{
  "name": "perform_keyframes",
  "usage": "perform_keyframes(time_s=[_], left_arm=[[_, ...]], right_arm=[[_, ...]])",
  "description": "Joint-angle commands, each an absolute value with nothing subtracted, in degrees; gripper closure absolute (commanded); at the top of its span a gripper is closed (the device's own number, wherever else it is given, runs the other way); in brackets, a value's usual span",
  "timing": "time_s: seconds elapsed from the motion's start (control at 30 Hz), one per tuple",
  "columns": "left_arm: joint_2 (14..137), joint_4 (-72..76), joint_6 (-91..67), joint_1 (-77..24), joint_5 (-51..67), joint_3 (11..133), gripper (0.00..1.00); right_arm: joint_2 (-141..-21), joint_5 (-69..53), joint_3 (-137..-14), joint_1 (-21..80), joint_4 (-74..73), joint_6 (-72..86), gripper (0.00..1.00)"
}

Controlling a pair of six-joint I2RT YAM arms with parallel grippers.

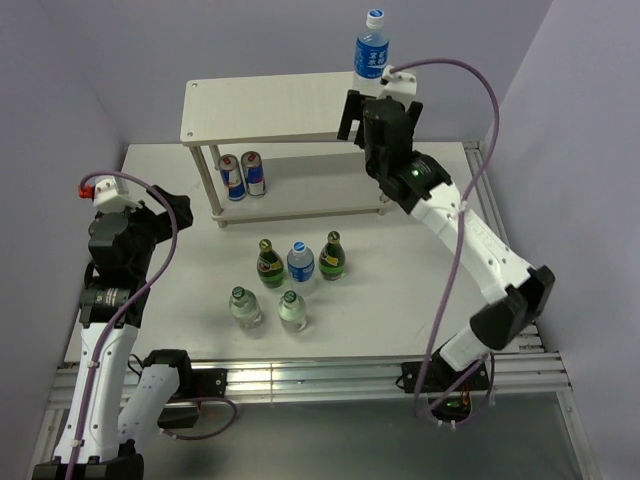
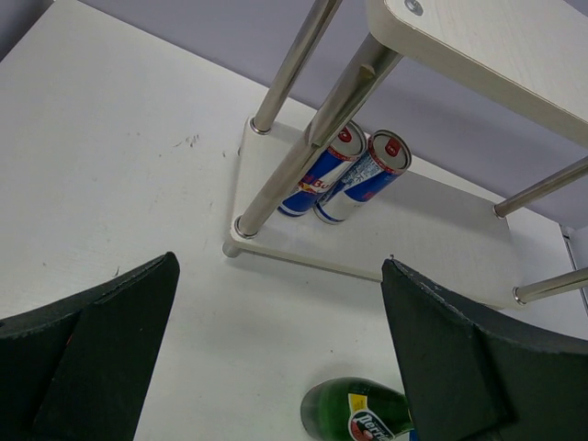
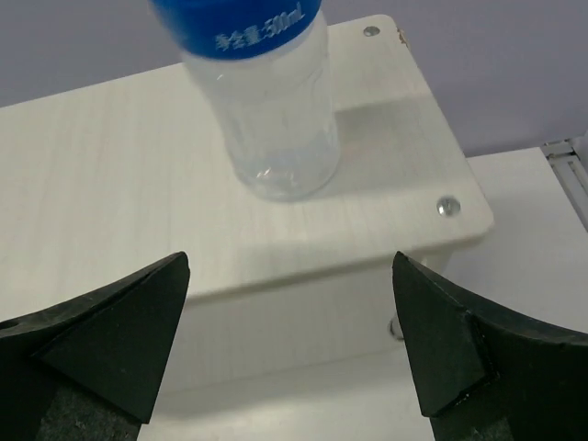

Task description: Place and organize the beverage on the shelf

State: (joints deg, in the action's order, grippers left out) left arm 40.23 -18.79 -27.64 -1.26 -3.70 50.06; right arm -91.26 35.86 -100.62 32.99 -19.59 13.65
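The pale two-tier shelf [image 1: 270, 105] stands at the back of the table. A blue-labelled water bottle [image 1: 371, 46] stands upright on its top board at the right end; it also shows in the right wrist view [image 3: 276, 110]. Two Red Bull cans [image 1: 241, 175] stand on the lower board at the left and show in the left wrist view [image 2: 354, 175]. My right gripper [image 3: 289, 349] is open and empty, just in front of the top board's right end, apart from the bottle. My left gripper [image 2: 280, 358] is open and empty over the table at the left.
On the table in front of the shelf stand two green Perrier bottles [image 1: 270, 264] [image 1: 332, 256], a blue-capped water bottle [image 1: 301, 262] between them, and two clear green-capped bottles [image 1: 245, 307] [image 1: 292, 311]. One green bottle [image 2: 363, 412] shows at the bottom edge of my left wrist view.
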Motion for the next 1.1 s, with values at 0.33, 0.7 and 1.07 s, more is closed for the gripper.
perform_keyframes(time_s=[0.33, 0.7, 1.07], left_arm=[[39.90, -18.90, -26.46, -0.70, -3.60, 50.45, 0.01], [39.81, -19.07, -26.46, -0.62, -4.04, 50.45, 0.01], [39.90, -19.16, -26.46, -0.62, -4.04, 50.36, 0.01]], right_arm=[[-67.77, 39.21, -64.48, 57.38, -9.06, 26.79, 0.04], [-70.23, 37.97, -52.91, 66.27, -5.54, 33.22, 0.04], [-72.41, 38.85, -51.86, 69.87, -4.93, 34.45, 0.04]])
